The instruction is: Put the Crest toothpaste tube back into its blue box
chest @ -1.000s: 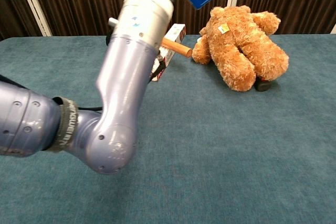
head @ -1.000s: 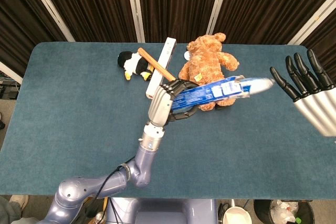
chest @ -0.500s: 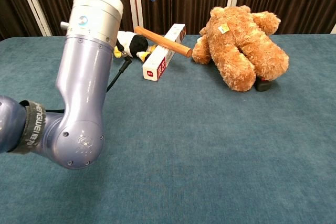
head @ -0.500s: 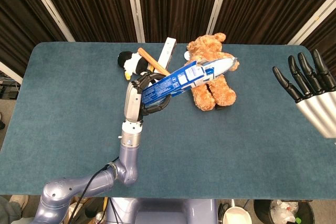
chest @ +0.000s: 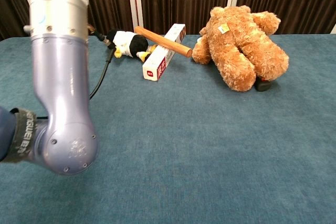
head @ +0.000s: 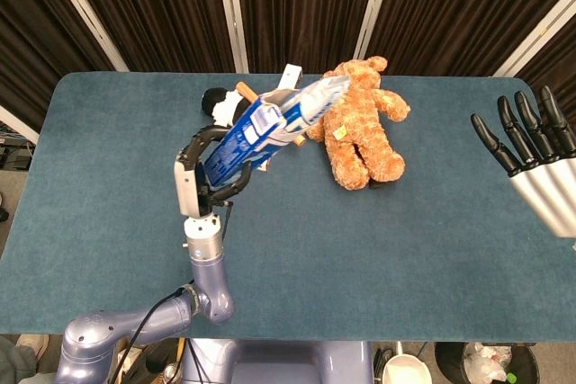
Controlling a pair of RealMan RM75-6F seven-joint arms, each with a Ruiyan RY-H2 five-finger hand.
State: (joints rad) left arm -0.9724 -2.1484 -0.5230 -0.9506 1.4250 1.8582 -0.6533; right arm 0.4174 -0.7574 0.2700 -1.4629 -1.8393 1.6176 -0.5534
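Head view: left hand (head: 205,177) fingers curl around the blue Crest box (head: 247,135), held aloft and tilted, with the toothpaste tube (head: 317,94) protruding from its upper end above the white box. Right hand (head: 531,143) holds nothing, fingers apart, well right of the teddy bear (head: 360,128).

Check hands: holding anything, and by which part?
Left hand holds the blue Crest box by its lower end, fingers wrapped around it. Right hand holds nothing.

Left robot hand (head: 205,173) swinging leftward, carrying blue box (head: 261,128) away from teddy bear (head: 360,128); box tip now passing over white box. Right robot hand (head: 531,137) drifting slightly rightward.
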